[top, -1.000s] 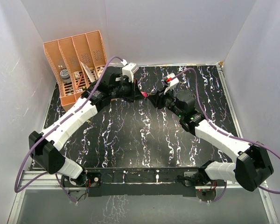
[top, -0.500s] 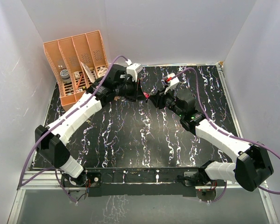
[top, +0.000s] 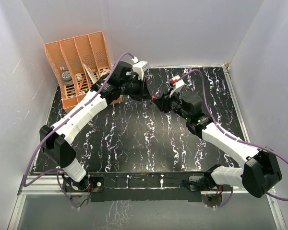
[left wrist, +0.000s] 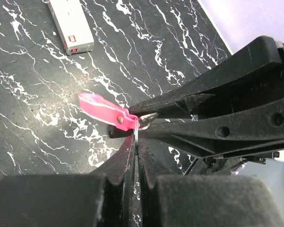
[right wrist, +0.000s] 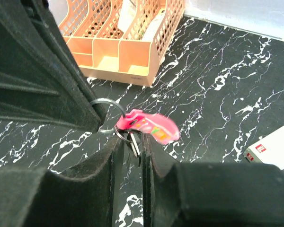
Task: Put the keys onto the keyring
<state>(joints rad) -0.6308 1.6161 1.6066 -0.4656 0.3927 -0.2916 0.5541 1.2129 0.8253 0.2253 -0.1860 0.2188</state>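
The keyring [left wrist: 125,118] is up in the air over the far middle of the tabletop [top: 134,139], held between the two grippers. The tabletop is black with white wavy lines like marble.

The left arm [top: 81,115] reaches from its near corner up and across to the middle. The right arm [top: 225,143] does the same from its side, so the two meet tip to tip. An orange rack [top: 79,62] with slots stands at the far left corner, and it has a few small things inside. A white box [left wrist: 71,23] with a small red mark lies flat on the tabletop, well apart from the keyring.

The left gripper [left wrist: 136,142] is pressed all the way together. It pinches the thin metal loop [left wrist: 149,116] of the keyring between its fingers. The right gripper [right wrist: 131,142] has only a thin gap between its fingers. A small grey metal piece sits in that gap, and it looks like a key [right wrist: 134,145]. The key hangs just under the pink tag [right wrist: 151,126]. The tag sticks out to the side of both grippers and touches nothing but the loop. The tips of the two grippers are almost touching each other around the loop.
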